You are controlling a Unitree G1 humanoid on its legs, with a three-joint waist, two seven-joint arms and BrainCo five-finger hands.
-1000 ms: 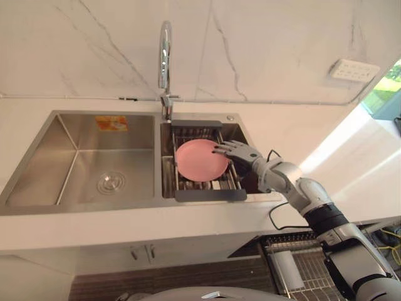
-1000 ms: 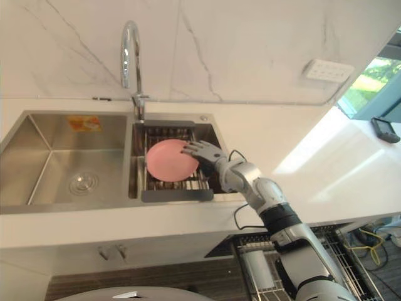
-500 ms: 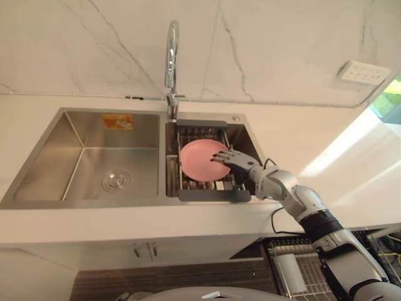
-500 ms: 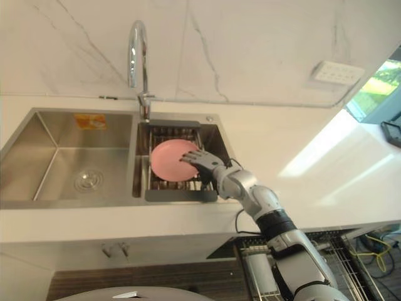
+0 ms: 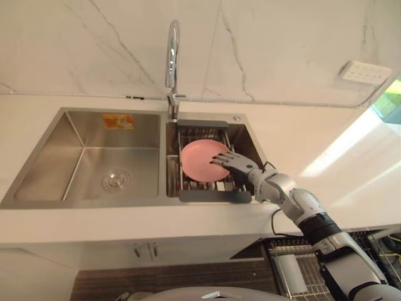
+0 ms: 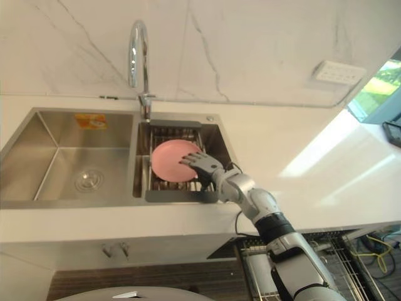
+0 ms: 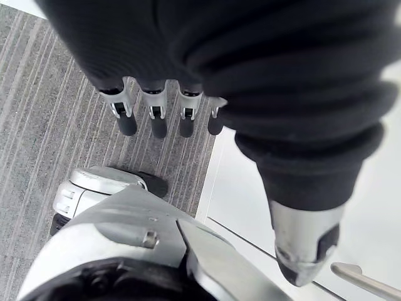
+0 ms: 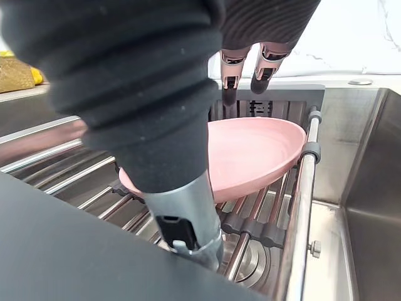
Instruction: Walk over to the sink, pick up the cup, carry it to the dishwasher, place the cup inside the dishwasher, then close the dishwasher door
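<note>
We are looking down at a steel double sink [image 5: 69, 147] set in a white countertop [image 5: 301, 135], under a marble wall with a chrome faucet [image 5: 170, 56] and a white socket plate [image 5: 358, 71]. A wire drain rack [image 5: 213, 195] is sitting in the right basin, and a pink plate [image 5: 199, 160] is lying tilted on its bars, just in front of the faucet's base. This plate is the one piece of tableware we are seeing at the sink.

The right hand [image 5: 233, 164] is hovering at the plate's right edge. Its fingers [image 8: 263, 63] are stretching out nearly straight above the plate's upper face, while the thumb [image 8: 188, 219] is hanging lower, in front of the near rim. The hand is spread wide, with the rim between fingers and thumb; we cannot tell whether any fingertip is touching the plate.

The left hand [image 7: 155, 116] is hanging low with fingers straight and relaxed, holding nothing, above a grey striped floor [image 7: 56, 106] beside a white cabinet front [image 7: 244, 194].

Below the countertop's right end, a pulled-out dishwasher rack [image 5: 307, 263] is showing its wire grid.
</note>
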